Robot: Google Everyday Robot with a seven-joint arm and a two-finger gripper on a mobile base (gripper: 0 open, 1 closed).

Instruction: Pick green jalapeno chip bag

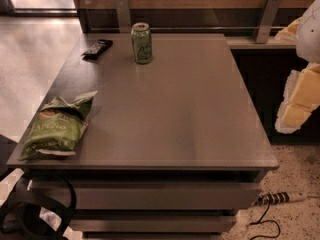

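The green jalapeno chip bag [57, 126] lies flat on the grey table [180, 114], at its front left corner, with its crumpled top pointing toward the table's middle. My gripper [299, 94], white with yellow parts, hangs in the air at the right edge of the view, beyond the table's right side. It is far from the bag and holds nothing that I can see.
A green soda can [141, 43] stands upright at the back of the table, left of centre. A dark flat object [97, 48] lies at the back left corner. Drawers [150, 194] sit below the tabletop. A power strip and cable [277, 200] lie on the floor at the right. A dark looped object [35, 211] is at the lower left.
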